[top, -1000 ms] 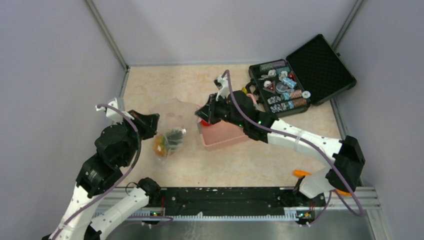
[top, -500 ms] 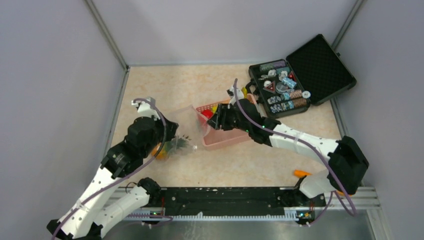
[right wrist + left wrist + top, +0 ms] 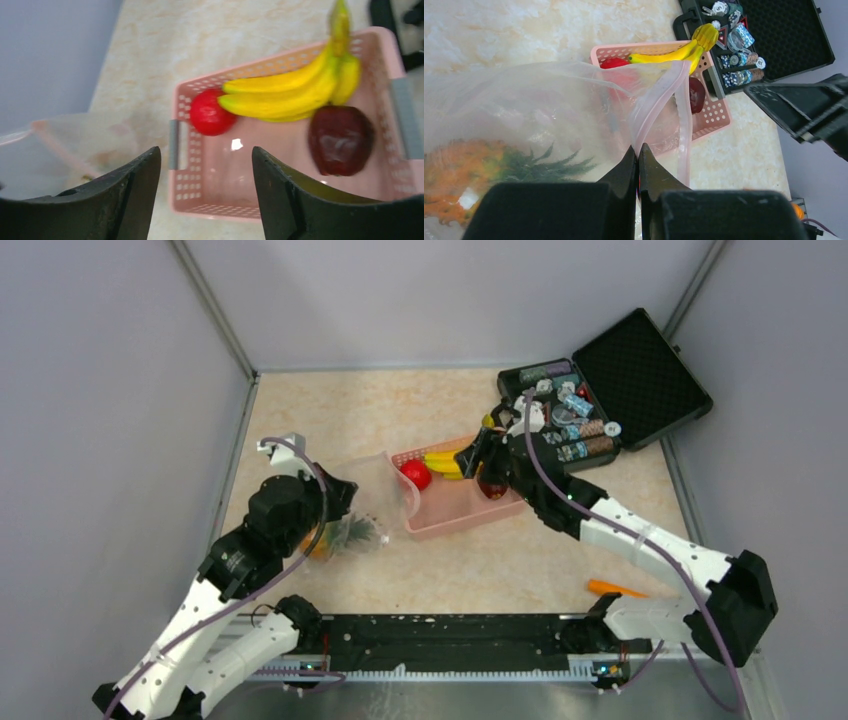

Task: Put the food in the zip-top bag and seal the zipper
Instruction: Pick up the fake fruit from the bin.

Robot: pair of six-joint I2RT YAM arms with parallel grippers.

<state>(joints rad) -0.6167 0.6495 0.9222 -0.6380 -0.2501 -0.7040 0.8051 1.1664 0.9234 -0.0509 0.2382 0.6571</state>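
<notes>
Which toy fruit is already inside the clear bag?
The orange pineapple with green leaves, seen through the clear bag. The banana bunch, red fruit and maroon fruit all lie in the pink basket.

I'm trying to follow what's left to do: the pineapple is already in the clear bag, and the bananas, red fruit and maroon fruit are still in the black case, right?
Not quite. The pineapple is in the clear bag, but the bananas, red fruit and maroon fruit are still in the pink basket, not the black case. The right wrist view shows it.
</notes>
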